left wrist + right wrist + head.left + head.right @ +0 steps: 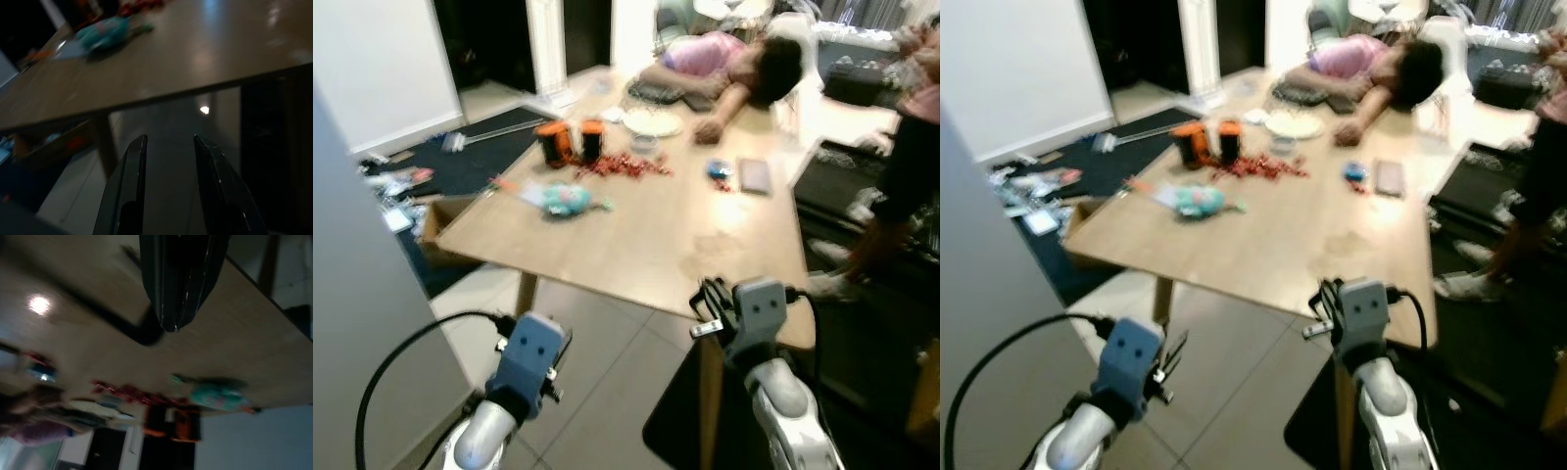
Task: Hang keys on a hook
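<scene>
left gripper (168, 161): jaws narrowly apart, empty, lower left, below wooden surface (636, 235) edge
right gripper (178, 289): jaws closed, over near edge
keys, hook: not identifiable
advice: locate keys first, approach slowly

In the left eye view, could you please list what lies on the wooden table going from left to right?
Teal toy → orange and black containers → red scattered pieces → white plate → small blue item → dark flat case.
</scene>
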You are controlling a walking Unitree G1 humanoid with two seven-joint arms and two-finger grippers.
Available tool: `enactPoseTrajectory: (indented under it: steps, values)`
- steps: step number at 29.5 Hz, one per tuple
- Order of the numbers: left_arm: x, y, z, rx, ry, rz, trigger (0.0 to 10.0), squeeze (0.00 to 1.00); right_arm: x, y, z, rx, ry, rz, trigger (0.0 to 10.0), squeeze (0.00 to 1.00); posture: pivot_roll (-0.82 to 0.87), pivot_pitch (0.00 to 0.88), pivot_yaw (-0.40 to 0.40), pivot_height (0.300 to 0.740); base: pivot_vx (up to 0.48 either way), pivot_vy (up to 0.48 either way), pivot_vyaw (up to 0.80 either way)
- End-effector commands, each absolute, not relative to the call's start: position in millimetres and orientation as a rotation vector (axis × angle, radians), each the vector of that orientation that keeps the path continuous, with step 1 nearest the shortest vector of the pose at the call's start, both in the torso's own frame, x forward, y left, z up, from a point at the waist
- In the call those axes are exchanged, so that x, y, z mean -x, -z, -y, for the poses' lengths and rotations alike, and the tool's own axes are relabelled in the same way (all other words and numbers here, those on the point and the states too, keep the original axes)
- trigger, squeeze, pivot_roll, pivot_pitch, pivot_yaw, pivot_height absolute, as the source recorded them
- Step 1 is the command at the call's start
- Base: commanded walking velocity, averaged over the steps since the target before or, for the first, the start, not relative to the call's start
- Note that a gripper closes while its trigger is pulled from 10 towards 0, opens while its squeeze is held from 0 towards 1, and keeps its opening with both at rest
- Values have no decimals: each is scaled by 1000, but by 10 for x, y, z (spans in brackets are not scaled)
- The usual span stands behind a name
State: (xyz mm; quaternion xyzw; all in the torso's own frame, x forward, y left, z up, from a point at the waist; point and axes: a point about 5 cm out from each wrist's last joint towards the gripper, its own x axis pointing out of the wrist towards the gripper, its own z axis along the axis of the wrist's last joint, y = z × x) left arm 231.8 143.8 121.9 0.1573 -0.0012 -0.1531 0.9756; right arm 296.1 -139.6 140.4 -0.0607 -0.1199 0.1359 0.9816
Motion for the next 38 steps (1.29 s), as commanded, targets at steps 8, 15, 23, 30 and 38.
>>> enactPoseTrajectory:
  steps: [8,15,23,30,38]
  values:
    - [-2308,-1194,-1439,-327,304,-16,10000,0,-2928,-1325,1399,135,-278,212,10000,0,145,134,-15,740,0,0,295]
    - [-2303,-1193,-1437,-329,307,-21,10000,0,-2925,-1316,1395,143,-281,208,10000,0,145,137,-16,740,0,0,768]
    - [-2295,-1186,-1429,-328,307,-24,10000,0,-2927,-1316,1386,143,-287,207,10000,0,146,138,-19,740,0,0,800]
    - [-2292,-1179,-1426,-326,305,-28,10000,0,-2928,-1319,1375,141,-295,208,10000,0,147,139,-22,740,0,0,800]
    - [-2300,-1177,-1425,-327,304,-28,10000,0,-2935,-1326,1362,140,-300,210,10000,0,146,138,-22,740,0,0,800]
